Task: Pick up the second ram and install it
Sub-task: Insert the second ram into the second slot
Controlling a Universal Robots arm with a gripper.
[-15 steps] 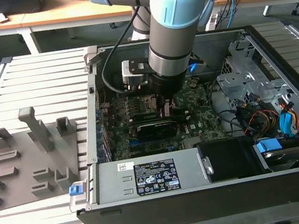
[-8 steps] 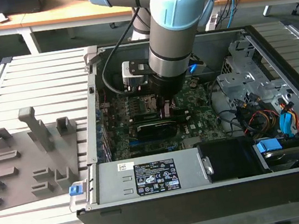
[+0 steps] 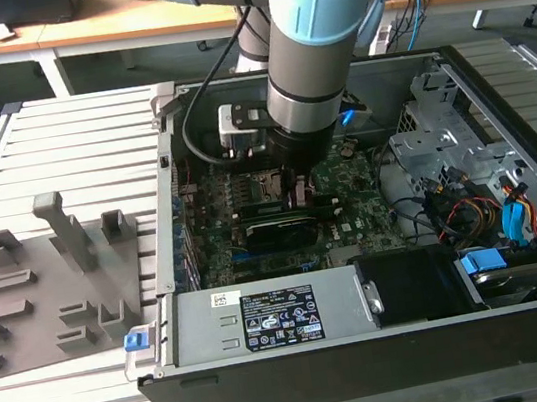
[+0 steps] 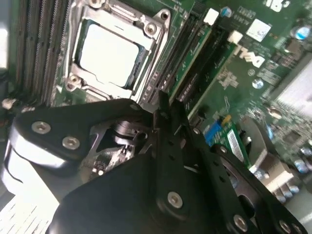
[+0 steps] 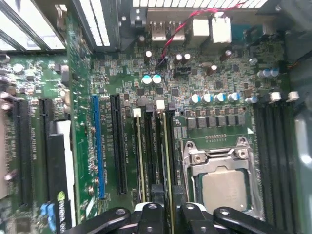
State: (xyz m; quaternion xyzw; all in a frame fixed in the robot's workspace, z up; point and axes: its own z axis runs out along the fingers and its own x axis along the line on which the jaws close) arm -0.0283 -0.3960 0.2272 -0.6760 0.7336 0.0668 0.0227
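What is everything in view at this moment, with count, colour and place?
Computer case: one, black, open on the slatted table.
Motherboard: one, green, lying inside the case.
CPU socket: one, silver frame, on the motherboard beside the memory slots.
Second ram: one, green stick, standing in a slot next to the socket, directly under the gripper.
Another ram stick: one, green, in a nearby slot.
Holder tray: one, grey, on the table at the exterior view's left of the case.
Slatted table: one, pale metal, under everything.
Desk: wooden, behind the table.
Robot arm: one, grey with blue caps, reaching down into the case.
Gripper: one, black, at the ram slots.
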